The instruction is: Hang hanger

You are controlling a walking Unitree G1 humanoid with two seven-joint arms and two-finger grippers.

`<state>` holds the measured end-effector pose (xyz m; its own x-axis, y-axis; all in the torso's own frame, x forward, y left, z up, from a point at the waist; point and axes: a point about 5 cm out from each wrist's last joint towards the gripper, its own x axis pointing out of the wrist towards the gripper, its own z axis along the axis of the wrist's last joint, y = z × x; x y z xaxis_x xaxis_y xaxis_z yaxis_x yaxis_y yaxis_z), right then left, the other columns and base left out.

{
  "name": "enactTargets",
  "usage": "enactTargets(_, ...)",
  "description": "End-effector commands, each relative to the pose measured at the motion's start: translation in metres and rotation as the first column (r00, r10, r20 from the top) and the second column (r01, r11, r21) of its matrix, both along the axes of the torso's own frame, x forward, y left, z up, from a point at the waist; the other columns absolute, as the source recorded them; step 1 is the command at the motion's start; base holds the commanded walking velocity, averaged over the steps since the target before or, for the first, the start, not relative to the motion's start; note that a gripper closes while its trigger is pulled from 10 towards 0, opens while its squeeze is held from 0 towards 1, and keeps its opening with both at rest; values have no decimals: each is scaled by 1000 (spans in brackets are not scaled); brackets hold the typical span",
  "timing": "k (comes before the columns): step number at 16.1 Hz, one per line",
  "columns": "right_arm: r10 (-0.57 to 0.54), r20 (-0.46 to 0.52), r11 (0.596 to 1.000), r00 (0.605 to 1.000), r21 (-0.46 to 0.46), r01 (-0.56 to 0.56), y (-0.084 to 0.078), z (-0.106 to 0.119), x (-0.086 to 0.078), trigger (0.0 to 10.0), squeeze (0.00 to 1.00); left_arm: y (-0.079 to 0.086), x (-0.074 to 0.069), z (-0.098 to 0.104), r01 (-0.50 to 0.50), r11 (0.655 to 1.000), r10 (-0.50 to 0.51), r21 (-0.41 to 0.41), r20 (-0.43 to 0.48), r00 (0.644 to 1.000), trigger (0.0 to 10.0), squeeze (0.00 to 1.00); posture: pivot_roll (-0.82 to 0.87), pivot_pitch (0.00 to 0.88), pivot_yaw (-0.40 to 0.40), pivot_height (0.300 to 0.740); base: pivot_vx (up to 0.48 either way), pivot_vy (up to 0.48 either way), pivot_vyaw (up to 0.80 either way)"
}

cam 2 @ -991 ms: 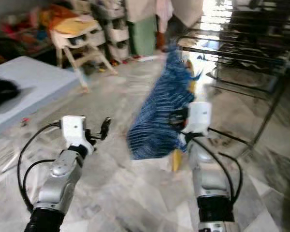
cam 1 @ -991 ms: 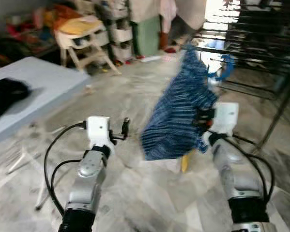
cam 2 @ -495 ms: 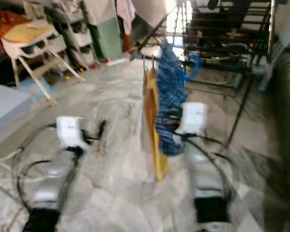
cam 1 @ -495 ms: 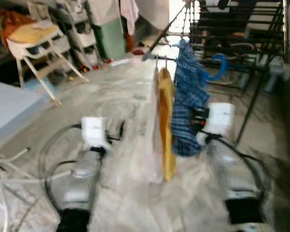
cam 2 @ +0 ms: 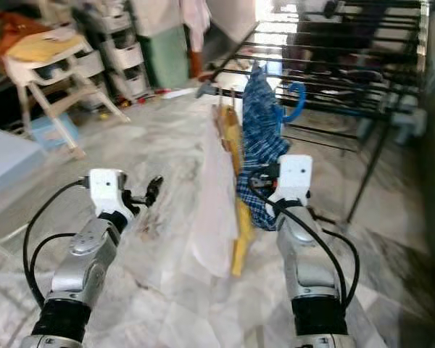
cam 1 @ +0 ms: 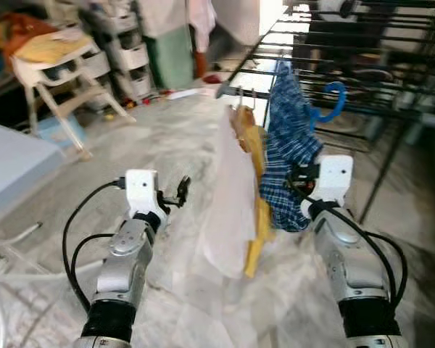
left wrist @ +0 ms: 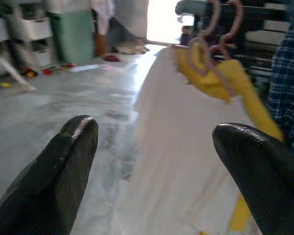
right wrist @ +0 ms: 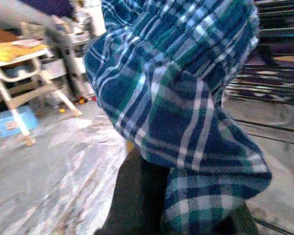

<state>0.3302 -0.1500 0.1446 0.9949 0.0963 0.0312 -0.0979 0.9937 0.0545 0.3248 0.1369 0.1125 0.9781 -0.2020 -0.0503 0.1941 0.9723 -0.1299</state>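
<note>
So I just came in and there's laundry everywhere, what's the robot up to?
The robot is at a black drying rack, hanging clothes. Its right gripper holds up a blue plaid garment on a blue hanger, whose hook sits near the rack's bars; whether it is hooked on is unclear. A white garment and a yellow one already hang beside it. The left gripper is open and holds nothing.

Left pincer [cam 1: 182,190] raised, fingers spread, right pincer [cam 1: 299,176] raised, clamped closed
</note>
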Motion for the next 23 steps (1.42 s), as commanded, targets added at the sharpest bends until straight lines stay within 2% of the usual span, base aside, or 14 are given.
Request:
enactTargets(1, 25, 40, 1000, 999, 8, -25, 9, 8, 0, 10000, 0, 12, 2, 4, -24, 1000, 24, 14, 6, 1000, 10000, 0, -124, 18, 78, 740, 0, 480, -625)
enactTargets(5, 22, 42, 1000, 999, 7, -23, 9, 8, -1, 10000, 0, 14, 5, 6, -20, 1000, 19, 14, 13, 1000, 10000, 0, -127, 17, 82, 740, 0, 480, -480)
enactTargets(14, -47, 67, 999, 997, -11, 48, 6, 11, 1, 10000, 0, 12, 5, 4, 29, 999, -29, 16, -2, 1000, 10000, 0, -121, 17, 88, 740, 0, 480, 0)
enactTargets(19, -97, 45, 995, 994, -27, 98, 3, 7, 0, 10000, 0, 4, 1, 5, 86, 996, -87, 34, 18, 996, 10000, 0, -122, 20, 86, 740, 0, 0, 0)
enactTargets(23, -262, 5, 958, 965, -121, 261, -11, -1, 0, 10000, 0, 2, 0, 4, 104, 993, -105, 48, 18, 994, 10000, 0, -123, 22, 86, 740, 0, 0, 0)
